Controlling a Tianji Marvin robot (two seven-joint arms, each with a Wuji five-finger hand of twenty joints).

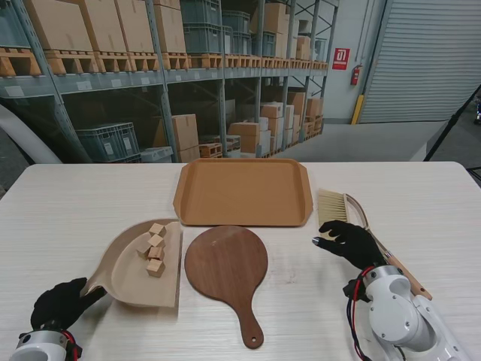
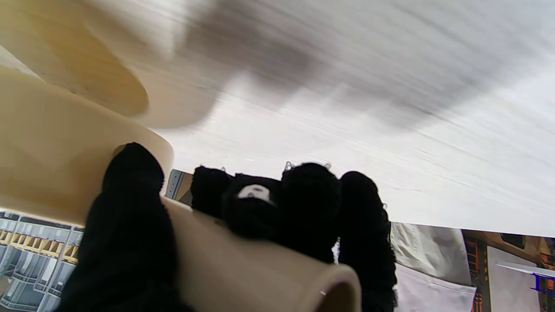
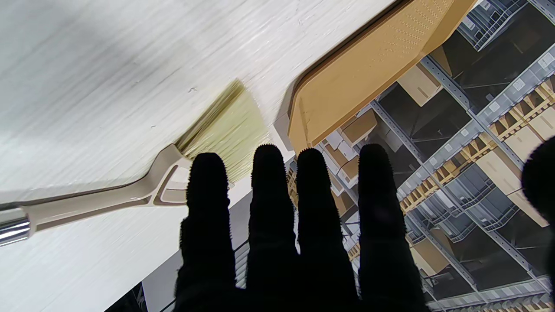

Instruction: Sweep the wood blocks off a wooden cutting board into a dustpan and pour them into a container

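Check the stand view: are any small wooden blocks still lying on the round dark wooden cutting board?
No. The round dark wooden cutting board is bare, and the small wooden blocks sit in the beige dustpan.

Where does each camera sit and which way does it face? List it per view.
Stand view: above the shoulders, looking down at the table; shows left hand on the dustpan handle, right hand beside the brush.
Left wrist view: along the fingers wrapped around the dustpan handle.
Right wrist view: along straight, spread fingers toward the brush and tray.
Shared: stand and right wrist views both show brush and tray.
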